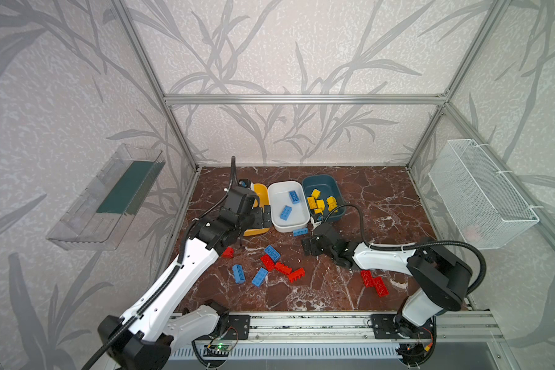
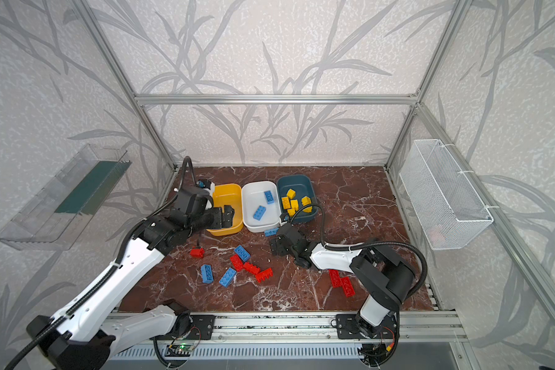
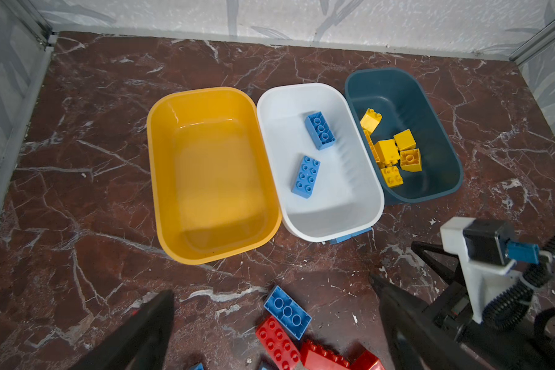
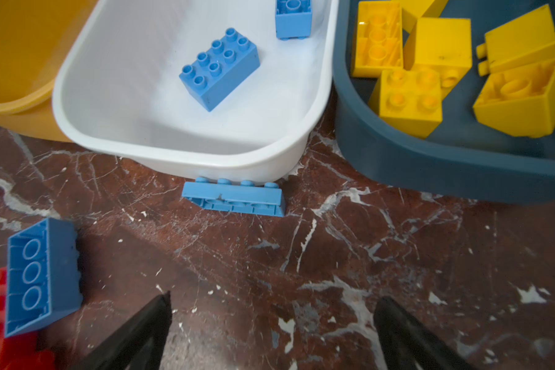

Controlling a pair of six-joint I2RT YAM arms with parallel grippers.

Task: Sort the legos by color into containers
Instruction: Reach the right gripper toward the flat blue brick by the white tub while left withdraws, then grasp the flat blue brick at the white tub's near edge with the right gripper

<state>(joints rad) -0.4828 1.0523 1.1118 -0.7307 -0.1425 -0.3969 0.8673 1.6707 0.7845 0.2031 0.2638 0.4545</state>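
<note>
Beside white tub (image 4: 186, 163) wall, tight spot for grabbing blue brick (image 4: 234, 200): risks nudging tub; both jaws apart, empty

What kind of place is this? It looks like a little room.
Likely a robot test booth: an aluminium frame, arms mounted on a rail, and legos with tubs laid out for sorting.

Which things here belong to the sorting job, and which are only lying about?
Belong to the job: yellow tub, white tub, teal tub; yellow legos in the teal tub; blue legos in the white tub; loose red legos and loose blue legos on the table.
Just there: wire mesh basket, clear tray, both wall-mounted.
</note>
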